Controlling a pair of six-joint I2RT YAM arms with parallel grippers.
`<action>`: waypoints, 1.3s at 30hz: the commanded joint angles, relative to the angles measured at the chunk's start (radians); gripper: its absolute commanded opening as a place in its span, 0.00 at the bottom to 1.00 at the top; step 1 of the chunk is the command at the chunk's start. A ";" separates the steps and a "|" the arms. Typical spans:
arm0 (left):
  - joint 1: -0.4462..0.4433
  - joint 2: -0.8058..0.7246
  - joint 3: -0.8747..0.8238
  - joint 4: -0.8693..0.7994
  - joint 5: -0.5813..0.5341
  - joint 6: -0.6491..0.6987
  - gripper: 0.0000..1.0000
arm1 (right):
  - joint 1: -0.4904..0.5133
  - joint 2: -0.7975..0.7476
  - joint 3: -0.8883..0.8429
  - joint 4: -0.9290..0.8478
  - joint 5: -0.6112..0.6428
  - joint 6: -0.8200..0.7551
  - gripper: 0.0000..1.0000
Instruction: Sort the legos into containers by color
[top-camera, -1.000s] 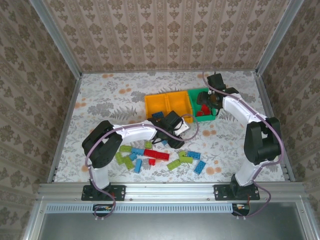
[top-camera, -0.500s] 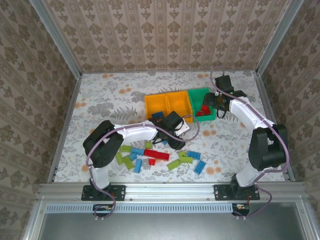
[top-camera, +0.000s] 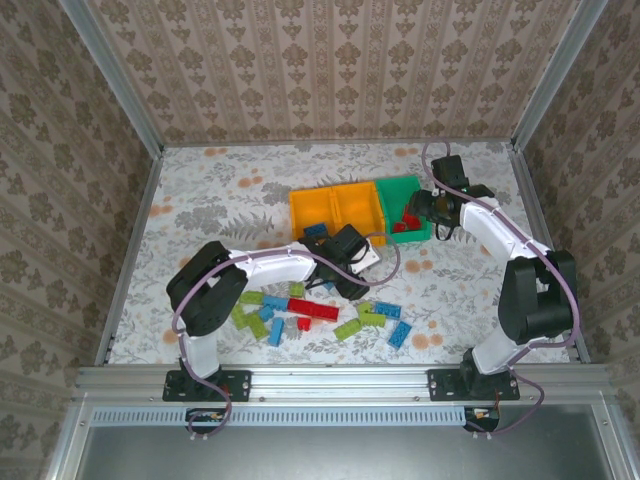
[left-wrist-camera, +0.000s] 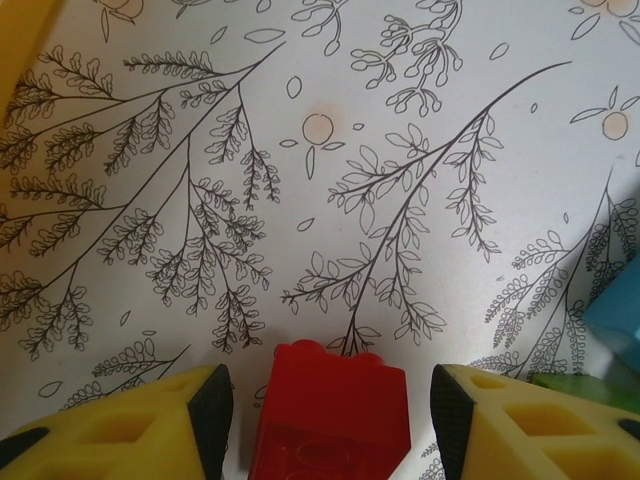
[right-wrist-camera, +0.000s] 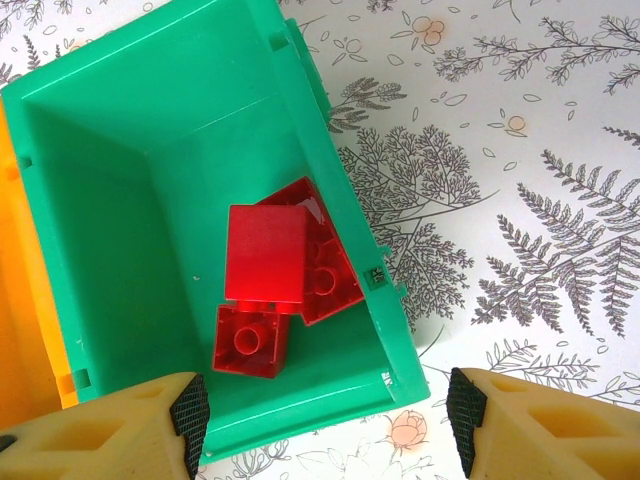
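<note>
- Left tool (left-wrist-camera: 327, 402) stands wide around a red brick (left-wrist-camera: 330, 430) on the table (left-wrist-camera: 400, 150), with a gap on each side.
- Right tool (right-wrist-camera: 325, 405) is wide and empty above the green bin (right-wrist-camera: 110, 200), which holds red bricks (right-wrist-camera: 265, 255).

The arms (top-camera: 265, 265) are white with black joints. A purple cable (top-camera: 572, 300) runs along each. The fingers (left-wrist-camera: 130, 430) are yellow with black pads (left-wrist-camera: 212, 415)

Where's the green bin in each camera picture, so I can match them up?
Top external: the green bin is right of centre, at the right end of the row of bins.
Right wrist: the green bin covers the upper left and middle, seen from above.
Shared landmark: the red bricks lying inside it, with an orange bin joined to one side.
</note>
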 joint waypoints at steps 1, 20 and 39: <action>-0.013 0.024 0.009 -0.068 -0.040 0.034 0.59 | -0.010 -0.036 -0.013 -0.005 -0.019 0.002 0.68; -0.057 0.050 0.027 -0.080 -0.136 0.079 0.39 | -0.025 -0.042 -0.037 0.006 -0.033 0.003 0.69; -0.043 0.016 0.174 0.005 -0.148 0.037 0.36 | -0.060 -0.084 -0.107 0.025 -0.048 0.011 0.70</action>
